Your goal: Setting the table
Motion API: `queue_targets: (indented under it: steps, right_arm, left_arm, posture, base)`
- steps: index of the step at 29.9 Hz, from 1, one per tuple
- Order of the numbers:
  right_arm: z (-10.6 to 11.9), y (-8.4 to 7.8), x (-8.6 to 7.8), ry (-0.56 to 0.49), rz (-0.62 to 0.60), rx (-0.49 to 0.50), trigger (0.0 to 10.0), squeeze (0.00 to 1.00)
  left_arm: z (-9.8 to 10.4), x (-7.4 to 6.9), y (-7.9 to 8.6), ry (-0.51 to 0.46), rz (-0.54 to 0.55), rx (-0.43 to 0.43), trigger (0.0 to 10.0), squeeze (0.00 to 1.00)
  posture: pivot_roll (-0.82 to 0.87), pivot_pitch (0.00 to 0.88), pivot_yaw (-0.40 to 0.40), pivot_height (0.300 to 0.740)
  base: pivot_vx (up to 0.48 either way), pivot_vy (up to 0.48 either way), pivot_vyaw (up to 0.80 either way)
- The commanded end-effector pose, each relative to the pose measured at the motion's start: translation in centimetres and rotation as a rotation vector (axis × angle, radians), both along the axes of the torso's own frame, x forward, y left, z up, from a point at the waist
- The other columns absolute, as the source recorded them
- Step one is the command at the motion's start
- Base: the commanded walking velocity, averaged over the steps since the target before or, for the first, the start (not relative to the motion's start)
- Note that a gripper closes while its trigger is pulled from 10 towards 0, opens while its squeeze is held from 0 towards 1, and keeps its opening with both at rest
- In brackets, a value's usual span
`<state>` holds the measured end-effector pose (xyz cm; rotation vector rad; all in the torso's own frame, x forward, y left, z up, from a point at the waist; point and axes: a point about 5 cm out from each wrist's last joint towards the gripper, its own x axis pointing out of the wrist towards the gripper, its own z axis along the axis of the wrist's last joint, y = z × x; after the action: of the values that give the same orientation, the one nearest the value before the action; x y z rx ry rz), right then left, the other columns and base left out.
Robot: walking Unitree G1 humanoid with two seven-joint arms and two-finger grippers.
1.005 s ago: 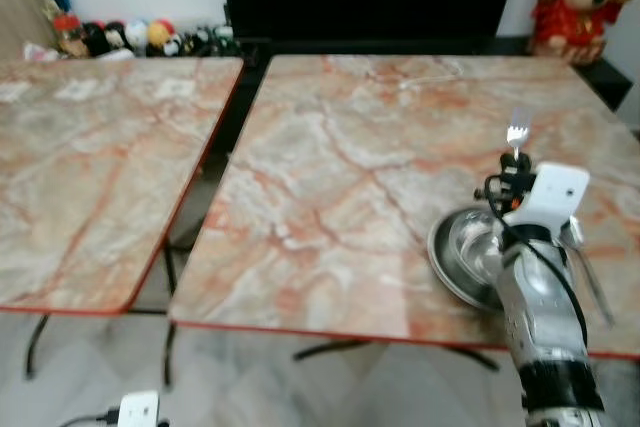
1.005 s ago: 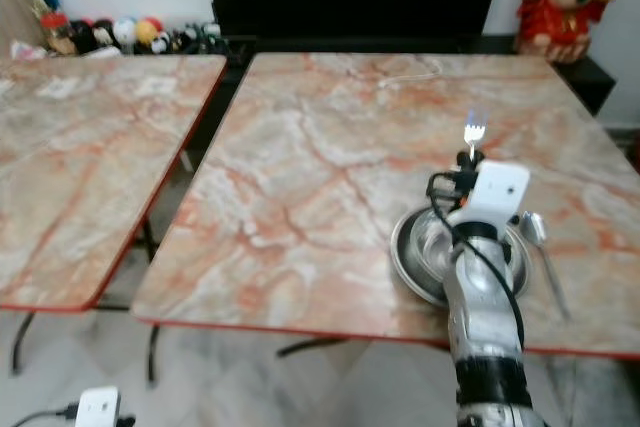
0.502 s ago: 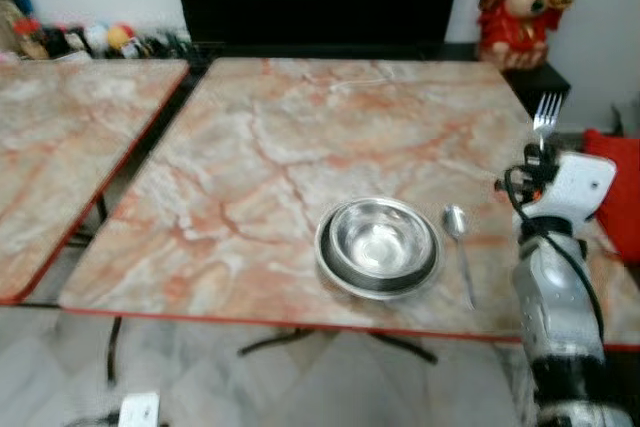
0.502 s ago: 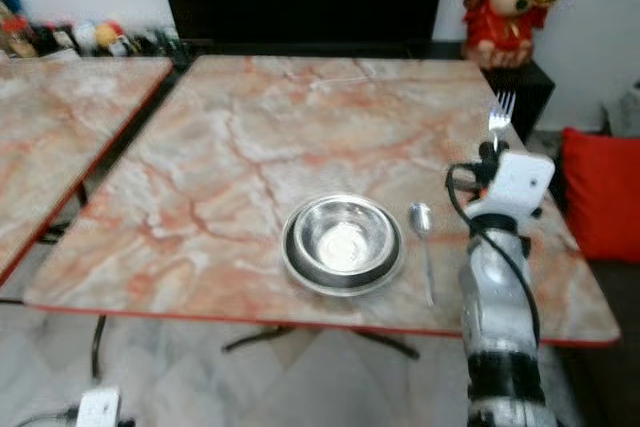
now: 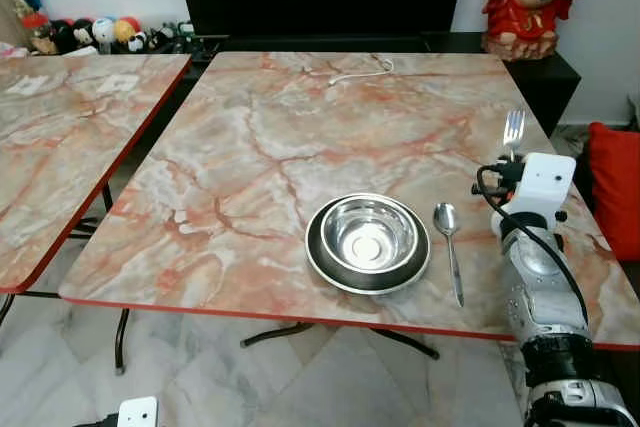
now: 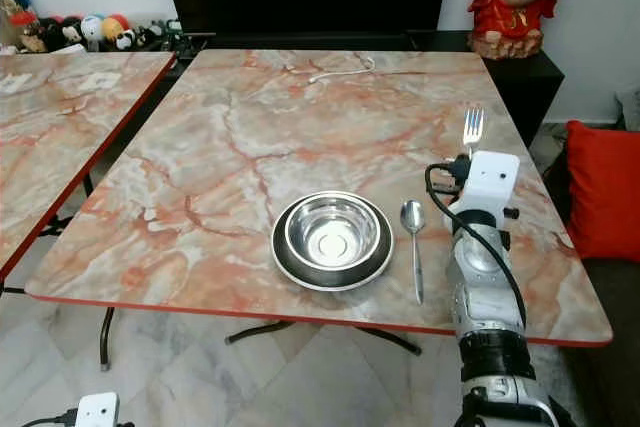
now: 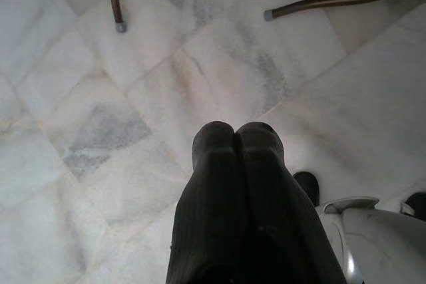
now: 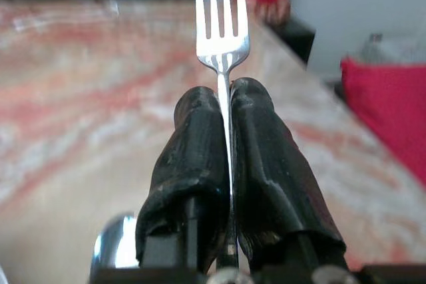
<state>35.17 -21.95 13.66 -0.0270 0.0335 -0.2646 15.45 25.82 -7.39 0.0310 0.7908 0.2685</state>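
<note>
The view has swung right, so the bowl (image 5: 367, 242) and spoon (image 5: 449, 258) now sit centred on the marble surface (image 5: 260, 147). The right tool (image 8: 225, 101) pinches a fork (image 8: 222, 24) level beside the spoon, not yet laid. The left tool (image 7: 234, 139) hangs closed.

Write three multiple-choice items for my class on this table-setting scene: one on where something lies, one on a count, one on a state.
1. Where does the spoon lie?
A. inside the bowl
B. on the table, just right of the bowl
C. on the floor

2. How many forks are there?
A. one
B. two
C. three

3. What is the right gripper doing?
A. hanging open
B. resting in the bowl
C. clamped on the fork

Answers:
1 B, the spoon sits beside the bowl on the table.
2 A, the one fork.
3 C, the black fingers pinch the handle, tines forward.
</note>
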Motion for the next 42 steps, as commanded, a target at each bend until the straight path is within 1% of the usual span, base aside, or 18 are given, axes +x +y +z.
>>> queue_targets:
  steps: [1, 4, 10, 13, 14, 16, 18, 20, 22, 27, 31, 42]
  right_arm:
    - [-0.2, 0.1, 0.5, 0.054, 0.006, 0.004, 10.0, 0.0]
    - [-0.4, -0.2, 1.0, 0.12, 0.03, -0.04, 10.0, 0.0]
    - [-0.4, -1.1, 1.6, 0.18, 0.016, -0.018, 10.0, 0.0]
    - [-0.8, -1.1, 1.8, 0.232, 0.062, -0.062, 10.0, 0.0]
    - [-1.0, -1.4, 1.7, 0.255, 0.059, -0.073, 10.0, 0.0]
    - [-1.1, -1.5, 1.7, 0.261, 0.053, -0.067, 10.0, 0.0]
    - [-1.3, -1.8, 1.7, 0.27, 0.049, -0.028, 10.0, 0.0]
    - [-1.5, -1.6, 1.7, 0.268, 0.061, 0.001, 10.0, 0.0]
    - [-1.8, -1.6, 1.5, 0.283, 0.056, -0.012, 10.0, 0.0]
    - [-2.7, -1.5, 1.2, 0.314, 0.049, 0.004, 10.0, 0.0]
    - [-3.6, -0.9, 1.1, 0.347, 0.086, 0.018, 10.0, 0.0]
    - [-4.4, -0.8, 0.7, 0.359, 0.07, 0.034, 10.0, 0.0]
  left_arm:
    - [0.0, -0.4, 0.6, 0.021, 0.008, 0.01, 10.0, 0.0]
    - [0.0, -0.5, 0.7, 0.024, 0.005, 0.011, 10.0, 0.0]
    - [0.0, -0.5, 0.8, 0.023, 0.0, 0.008, 10.0, 0.0]
    - [0.0, -0.5, 0.9, 0.023, -0.002, 0.005, 10.0, 0.0]
    - [0.0, -0.5, 0.9, 0.022, -0.001, 0.005, 10.0, 0.0]
    - [0.1, -0.4, 0.9, 0.022, -0.002, 0.005, 10.0, 0.0]
    - [0.1, -0.5, 1.0, 0.021, -0.002, 0.007, 10.0, 0.0]
    - [0.1, -0.5, 1.0, 0.021, -0.002, 0.007, 10.0, 0.0]
    - [0.1, -0.5, 1.0, 0.022, -0.006, 0.008, 10.0, 0.0]
    - [0.2, -0.2, 0.9, 0.016, -0.01, 0.005, 10.0, 0.0]
    - [0.2, -0.1, 0.8, 0.012, -0.013, 0.004, 10.0, 0.0]
    - [0.2, -0.3, 1.1, 0.011, -0.008, 0.008, 10.0, 0.0]
  posture:
    - [-0.02, 0.03, 0.039, 0.74]
    - [-0.03, 0.033, 0.045, 0.74]
    - [-0.02, 0.038, 0.05, 0.74]
    - [-0.02, 0.041, 0.052, 0.74]
    - [-0.02, 0.041, 0.052, 0.74]
    - [-0.02, 0.042, 0.053, 0.74]
    - [-0.02, 0.044, 0.057, 0.74]
    - [-0.02, 0.045, 0.058, 0.74]
    - [-0.02, 0.044, 0.059, 0.74]
    - [-0.02, 0.043, 0.06, 0.74]
    - [-0.02, 0.043, 0.06, 0.74]
    - [-0.02, 0.046, 0.06, 0.74]
  base:
    - [0.0, 0.0, 0.0]
    - [0.0, 0.0, 0.0]
    - [0.0, 0.0, 0.0]
    - [0.0, 0.0, 0.0]
    - [0.0, 0.0, 0.0]
    - [0.0, 0.0, 0.0]
    - [0.0, 0.0, 0.0]
    - [0.0, 0.0, 0.0]
    - [0.0, 0.0, 0.0]
    - [0.0, 0.0, 0.0]
    - [0.0, 0.0, 0.0]
    - [0.0, 0.0, 0.0]
